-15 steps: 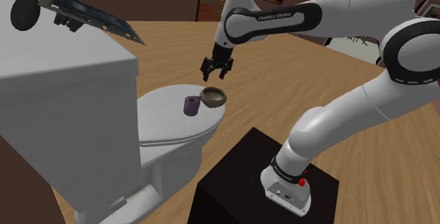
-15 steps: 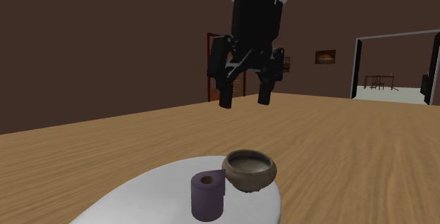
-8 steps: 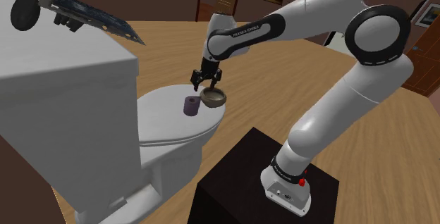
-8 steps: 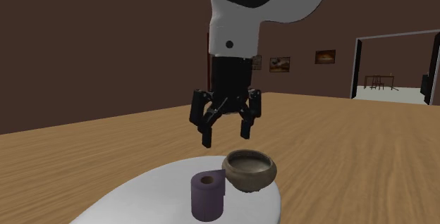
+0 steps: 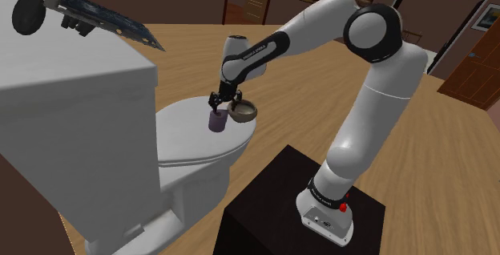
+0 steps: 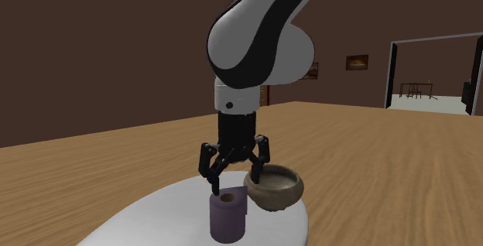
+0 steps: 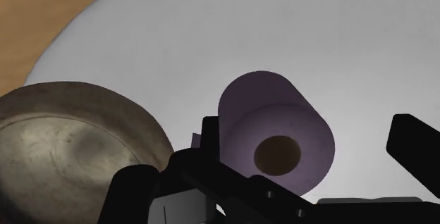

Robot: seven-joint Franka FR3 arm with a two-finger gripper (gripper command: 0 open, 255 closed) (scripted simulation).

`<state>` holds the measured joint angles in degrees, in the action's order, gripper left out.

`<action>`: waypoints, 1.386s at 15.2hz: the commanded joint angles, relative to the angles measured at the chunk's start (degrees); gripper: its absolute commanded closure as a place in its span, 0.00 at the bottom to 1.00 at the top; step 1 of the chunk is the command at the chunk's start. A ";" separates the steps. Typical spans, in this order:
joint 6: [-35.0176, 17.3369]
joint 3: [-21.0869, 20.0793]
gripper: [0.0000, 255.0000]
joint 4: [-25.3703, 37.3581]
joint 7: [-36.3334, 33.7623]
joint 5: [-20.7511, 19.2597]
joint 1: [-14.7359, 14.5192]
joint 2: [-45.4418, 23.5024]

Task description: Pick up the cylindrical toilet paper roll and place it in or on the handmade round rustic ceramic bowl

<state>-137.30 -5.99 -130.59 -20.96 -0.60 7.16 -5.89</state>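
A: Where is the toilet paper roll [image 6: 227, 215] in relation to the bowl [image 6: 273, 188]?
B: Just beside it, on the white toilet lid [image 6: 147, 225]. In the shoulder view it's on the bowl's left, the side toward the tank [image 5: 72, 109]. I can't tell whether roll and bowl actually touch, because a black finger covers that spot in the wrist view.
A: And the jaws?
B: Apart, holding nothing. They hang straight over the roll, just above its top. The wrist view has the roll framed between the two fingers [image 7: 416, 145] — one close against its bowl side, the other well clear on the side away from the bowl.
A: How is the roll lying?
B: Standing on end. It's drawn pale purple, with the dark core hole facing up at the jaws, so its long axis is vertical and in line with the approach.
A: So what does the move turn on?
B: A straight drop, I'd judge. The fingers must close across the curved wall. The roll looks off-centre toward the bowl-side finger, so that one will likely meet it first and could nudge it. That finger also has to go down into the narrow space between roll and bowl — that's the risk I'd watch.
A: Then?
B: Lift, carry sideways over the bowl, release. The bowl is brownish and open-topped, and near enough to keep the carry short.
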 commanded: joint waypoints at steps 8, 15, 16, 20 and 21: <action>-5.71 0.63 0.00 1.88 -1.97 -1.60 -0.18 -8.18; -6.78 0.70 0.00 1.79 -2.09 -1.78 -0.23 -9.17; -6.78 0.70 0.00 1.79 -2.09 -1.78 -0.23 -9.17; -6.78 0.70 1.00 1.78 -2.09 -1.77 -0.23 -9.16; -6.78 0.70 1.00 1.78 -2.09 -1.77 -0.23 -9.16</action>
<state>-144.05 -5.31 -128.81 -23.05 -2.37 6.92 -15.01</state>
